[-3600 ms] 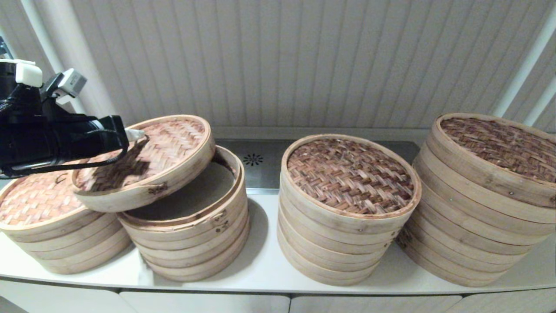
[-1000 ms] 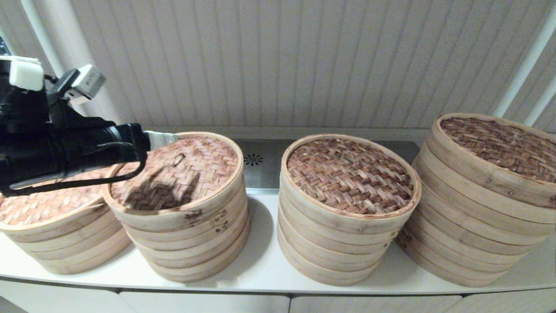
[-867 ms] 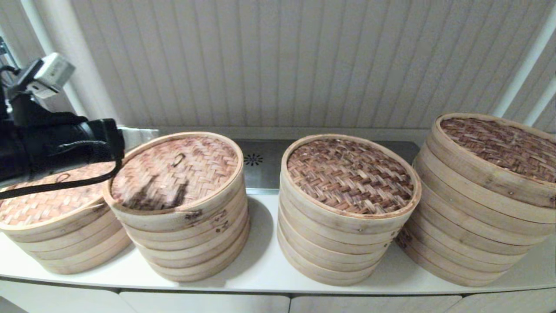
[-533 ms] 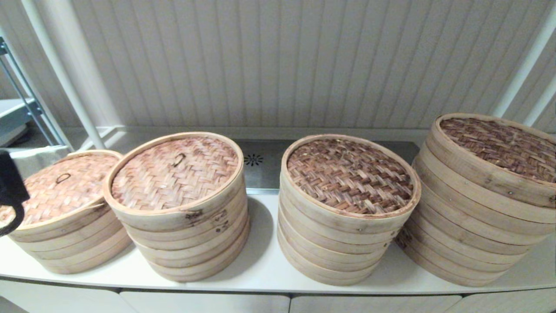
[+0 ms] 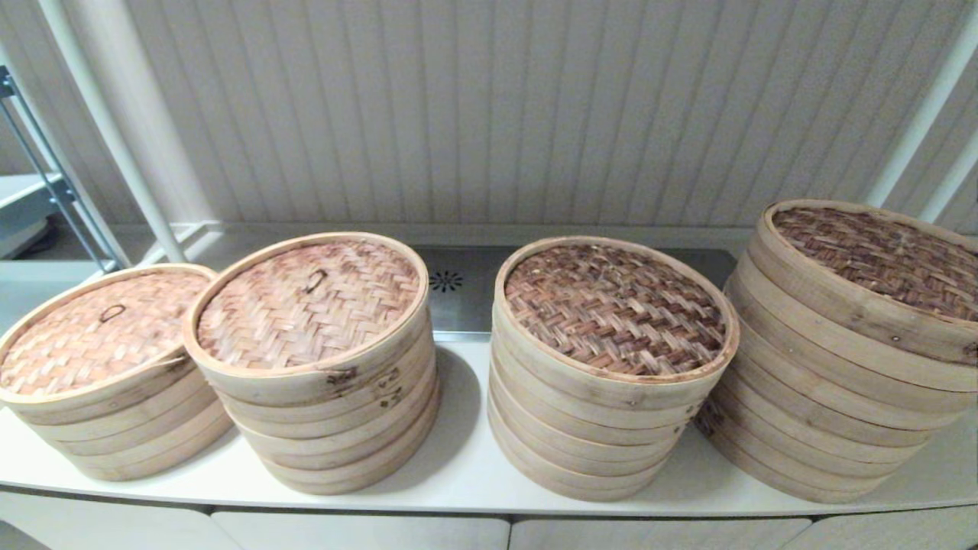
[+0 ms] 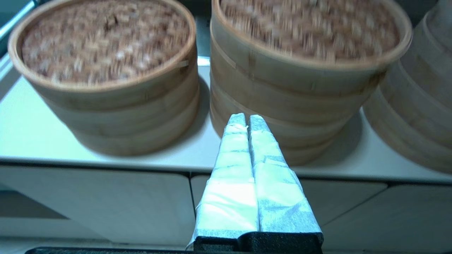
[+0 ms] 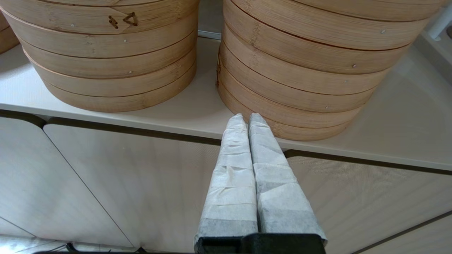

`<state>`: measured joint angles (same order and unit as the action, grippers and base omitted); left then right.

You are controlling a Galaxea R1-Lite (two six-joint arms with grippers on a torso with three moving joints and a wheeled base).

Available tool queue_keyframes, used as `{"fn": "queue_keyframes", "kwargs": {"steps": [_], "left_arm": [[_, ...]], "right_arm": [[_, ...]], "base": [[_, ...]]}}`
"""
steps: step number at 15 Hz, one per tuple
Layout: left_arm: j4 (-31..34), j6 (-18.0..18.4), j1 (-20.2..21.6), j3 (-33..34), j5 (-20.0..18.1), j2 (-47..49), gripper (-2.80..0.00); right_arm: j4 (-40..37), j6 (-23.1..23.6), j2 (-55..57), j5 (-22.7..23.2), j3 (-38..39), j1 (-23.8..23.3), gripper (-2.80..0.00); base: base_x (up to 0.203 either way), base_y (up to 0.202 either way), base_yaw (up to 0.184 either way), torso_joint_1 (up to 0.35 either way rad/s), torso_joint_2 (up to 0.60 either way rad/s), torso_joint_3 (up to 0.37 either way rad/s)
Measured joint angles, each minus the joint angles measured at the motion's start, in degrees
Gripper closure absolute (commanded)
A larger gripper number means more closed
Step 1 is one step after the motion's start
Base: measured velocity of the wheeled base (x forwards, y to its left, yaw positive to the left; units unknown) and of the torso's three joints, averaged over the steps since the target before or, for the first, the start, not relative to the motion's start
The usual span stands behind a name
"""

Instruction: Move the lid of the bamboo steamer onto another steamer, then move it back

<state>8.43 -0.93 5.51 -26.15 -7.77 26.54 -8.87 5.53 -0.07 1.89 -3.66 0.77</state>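
Note:
The woven bamboo lid lies flat on the second steamer stack from the left, with its small loop handle on top. That lid also shows in the left wrist view. Neither arm appears in the head view. My left gripper is shut and holds nothing. It hangs in front of the counter edge, pointing towards that stack. My right gripper is shut and empty too, parked below the counter edge before the two right-hand stacks.
The white counter carries a lidded low stack at far left, a darker-lidded stack right of centre and a taller stack at far right. Cabinet fronts run below. A metal rack stands at left.
The left arm set the lid level on the second stack and let go. It then drew back left and down, out of the head view.

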Motion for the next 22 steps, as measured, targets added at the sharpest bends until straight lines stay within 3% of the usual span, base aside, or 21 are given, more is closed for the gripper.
{"fn": "queue_keyframes", "kwargs": {"steps": [3,7,11,13,15,19,22], "left_arm": [[-2.26,0.81,0.22,11.59,0.43,-7.38,0.00],[-17.24,1.93,0.24,24.66,1.97,-10.03,0.00],[-18.22,3.82,0.24,26.08,2.41,-10.57,0.00],[-17.27,3.78,-1.96,26.10,2.43,-10.91,0.00],[-14.07,3.77,-6.21,26.15,2.53,-12.48,0.00],[-9.51,3.67,-6.66,25.62,2.54,-21.69,0.00],[-9.12,0.39,-6.25,25.41,5.22,-25.16,0.00]], "right_arm": [[0.05,-0.19,0.00,-0.02,0.09,0.00,0.00],[0.94,-0.30,0.00,-0.22,0.52,-0.02,0.00],[1.84,-0.11,0.00,-0.07,0.96,0.00,0.00],[1.87,-0.01,0.00,0.00,1.01,0.00,0.00],[1.87,-0.02,0.00,0.01,1.02,0.00,0.00],[1.89,-0.05,0.00,0.01,1.02,0.00,0.00],[1.89,-0.16,0.00,-0.05,1.02,0.00,0.00]], "base": [[0.000,0.000,0.000,0.000,0.00,0.000],[0.000,0.000,0.000,0.000,0.00,0.000],[0.000,0.000,0.000,0.000,0.00,0.000],[0.000,0.000,0.000,0.000,0.00,0.000],[0.000,0.000,0.000,0.000,0.00,0.000],[0.000,0.000,0.000,0.000,0.00,0.000],[0.000,0.000,0.000,0.000,0.00,0.000]]}}
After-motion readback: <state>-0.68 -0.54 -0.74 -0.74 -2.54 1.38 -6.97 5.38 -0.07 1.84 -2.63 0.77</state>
